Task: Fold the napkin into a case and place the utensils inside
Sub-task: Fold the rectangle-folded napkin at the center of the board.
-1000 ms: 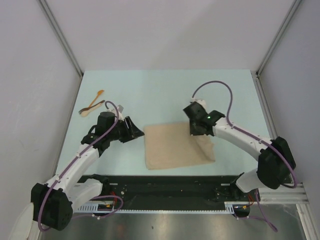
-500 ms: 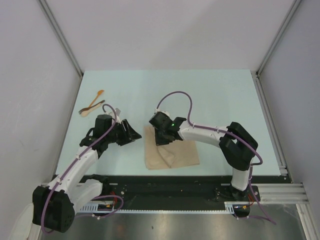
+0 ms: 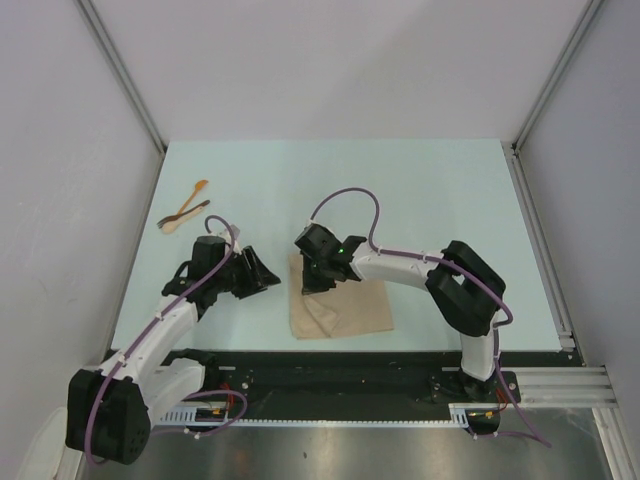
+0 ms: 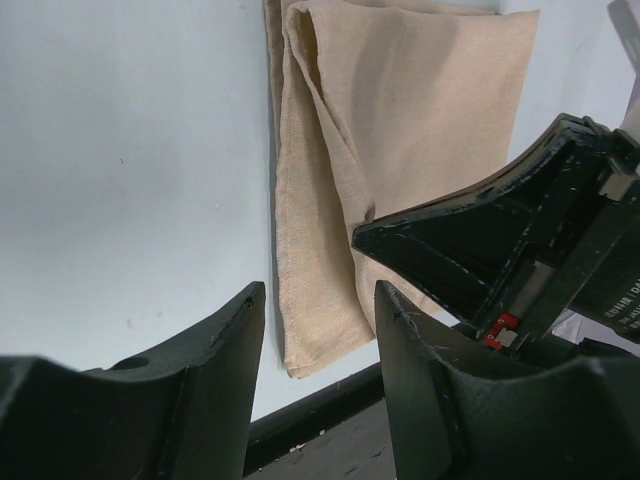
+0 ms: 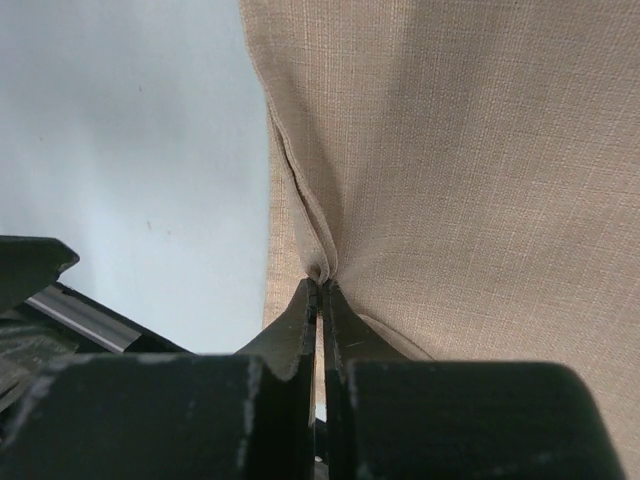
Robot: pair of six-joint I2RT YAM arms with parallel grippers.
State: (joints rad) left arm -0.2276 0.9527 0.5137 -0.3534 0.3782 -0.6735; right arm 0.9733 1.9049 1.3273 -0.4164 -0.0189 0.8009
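Swept leftward since 1 second ago, the right jaws stay clamped on the napkin (image 3: pixel 345 312) edge, doubling it over on the desk (image 3: pixel 420 190).
Left jaws hover open just beside its left side; 3 utensils (image 3: pixel 185 211) lie far-left.

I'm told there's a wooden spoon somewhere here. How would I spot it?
Start at the pale green table and look to its far-left part, beyond the left hand. Three slim utensils lie together there; the spoon is the orange-tan one, while the other pieces are dark brown and pale tan.
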